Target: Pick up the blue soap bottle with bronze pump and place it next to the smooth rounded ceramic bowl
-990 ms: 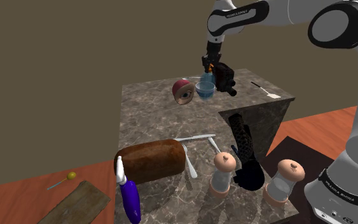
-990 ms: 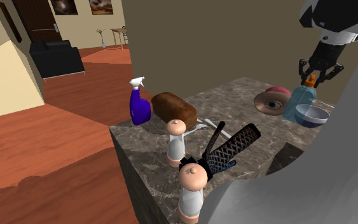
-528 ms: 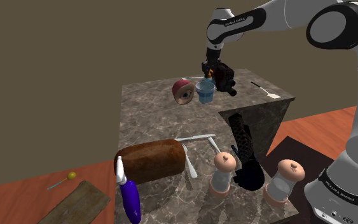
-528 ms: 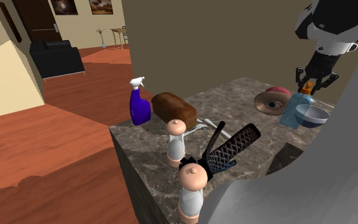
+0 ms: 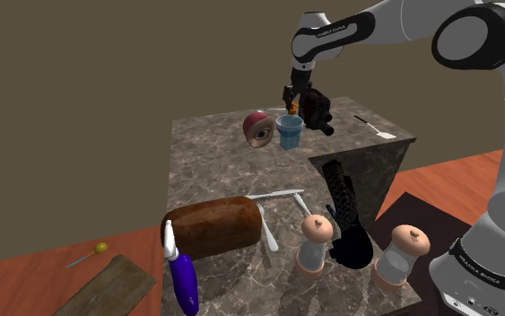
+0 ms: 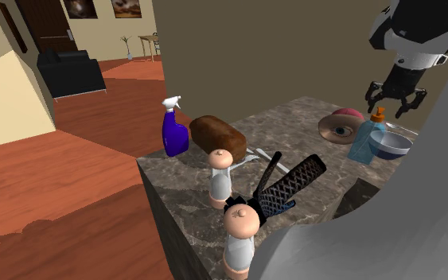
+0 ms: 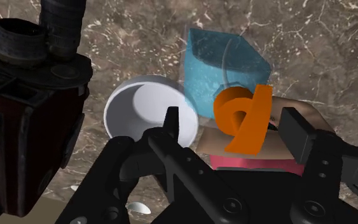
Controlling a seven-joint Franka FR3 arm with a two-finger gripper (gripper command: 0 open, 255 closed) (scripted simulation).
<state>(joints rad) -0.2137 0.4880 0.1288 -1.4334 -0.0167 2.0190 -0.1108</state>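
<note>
The blue soap bottle (image 6: 362, 143) with its orange-bronze pump (image 7: 243, 118) stands upright on the marble counter (image 5: 214, 157), close beside the pale rounded bowl (image 6: 391, 144). My gripper (image 6: 391, 101) hovers just above the pump, open. In the wrist view the fingers (image 7: 171, 125) stand apart on either side of the pump without touching it, with the bowl (image 7: 147, 109) next to the bottle (image 7: 225, 67). In the shoulder view the gripper (image 5: 296, 97) is over the bottle (image 5: 289, 131) at the counter's far end.
A pink-backed eye model (image 5: 258, 128) lies beside the bottle and a dark boxy appliance (image 5: 317, 109) stands close behind the gripper. A white spatula (image 5: 376, 128) lies further back. A brown loaf (image 5: 213, 226), purple spray bottle (image 5: 183, 278), two shakers (image 5: 316, 242) and a black mesh utensil (image 5: 344, 211) crowd the near end.
The gripper lowered the bottle onto the counter beside the bowl, then opened, let go of the pump and rose slightly.
</note>
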